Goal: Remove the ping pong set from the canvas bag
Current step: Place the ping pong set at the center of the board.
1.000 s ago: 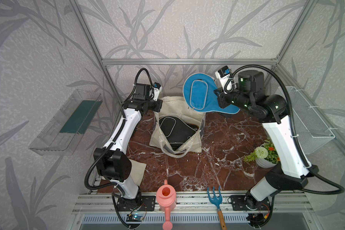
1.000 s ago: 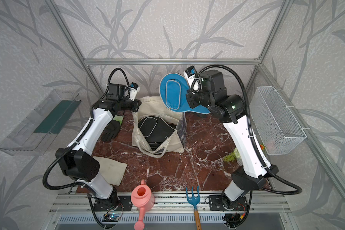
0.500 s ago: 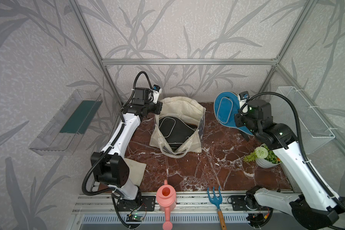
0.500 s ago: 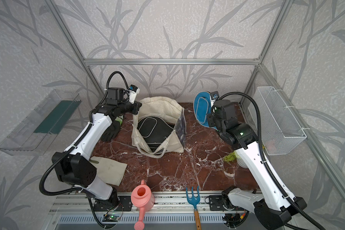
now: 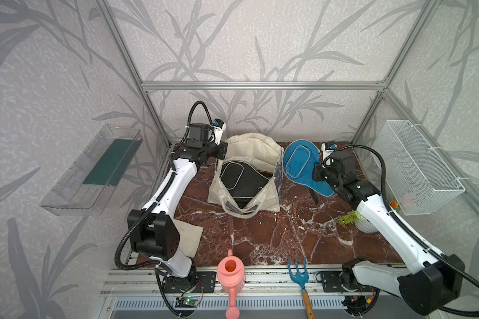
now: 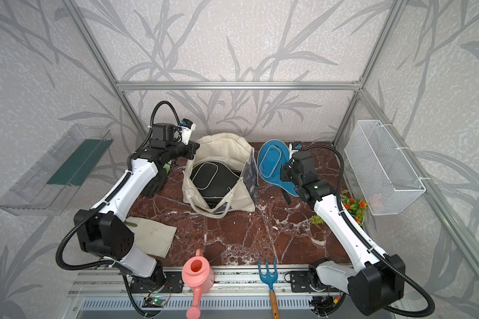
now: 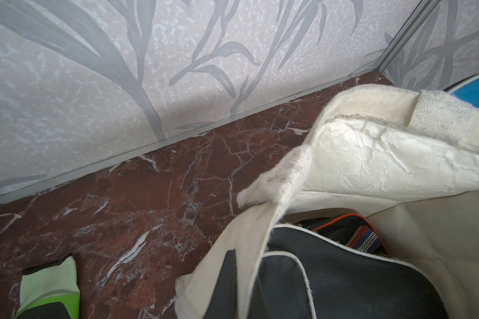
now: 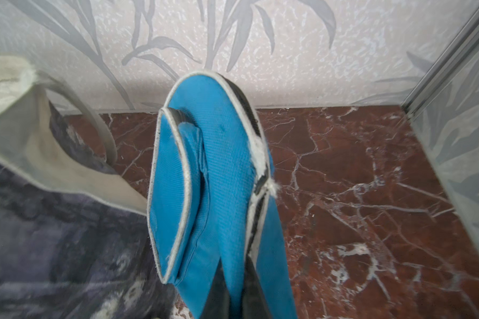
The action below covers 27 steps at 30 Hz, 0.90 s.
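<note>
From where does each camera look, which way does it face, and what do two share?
Both top views: high at the front, looking down on table, arms, canvas bag.
Left wrist: at the bag's rim, facing the back wall and black paddle case; one dark finger shows.
Right wrist: facing the back wall along the blue paddle case; fingers grip it.
Shared: both wrist views show the bag.

Both top views look down from above the near edge over the red-brown marble tabletop. Each wrist view sits close, facing the leaf-patterned far wall: left at the far-left rim of the cream canvas bag, right along the blue pale-piped paddle case. All four show both.
</note>
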Tool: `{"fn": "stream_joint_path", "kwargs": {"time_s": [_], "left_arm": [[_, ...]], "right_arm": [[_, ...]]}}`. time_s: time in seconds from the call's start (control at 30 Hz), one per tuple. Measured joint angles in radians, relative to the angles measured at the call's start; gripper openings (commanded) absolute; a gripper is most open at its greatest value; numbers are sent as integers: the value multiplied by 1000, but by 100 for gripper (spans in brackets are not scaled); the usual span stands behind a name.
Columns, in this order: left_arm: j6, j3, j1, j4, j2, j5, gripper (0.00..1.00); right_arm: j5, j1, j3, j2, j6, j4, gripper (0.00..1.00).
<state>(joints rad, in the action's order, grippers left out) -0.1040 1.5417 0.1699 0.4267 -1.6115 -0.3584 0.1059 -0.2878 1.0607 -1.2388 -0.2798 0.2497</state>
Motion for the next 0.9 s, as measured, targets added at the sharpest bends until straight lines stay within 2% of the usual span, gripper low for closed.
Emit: {"fn": "stream_joint_path", "kwargs": {"time_s": [0.17,0.37,0.67,0.9], "left_arm": [[2,-11,9,-16,0,-2,0],[2,-12,11,-16,0,-3,0],[2,-12,13,-16,0,-10,0],[1,-12,18,-15,-2,-14,0]], "right_arm": [[-73,102,-45,-109,-103,-139,0],[-85,190,-44,-235,-184,-258,0],[11,243,117,-480,-207,-316,0],[7,326,200,-624,-222,-335,0]]}}
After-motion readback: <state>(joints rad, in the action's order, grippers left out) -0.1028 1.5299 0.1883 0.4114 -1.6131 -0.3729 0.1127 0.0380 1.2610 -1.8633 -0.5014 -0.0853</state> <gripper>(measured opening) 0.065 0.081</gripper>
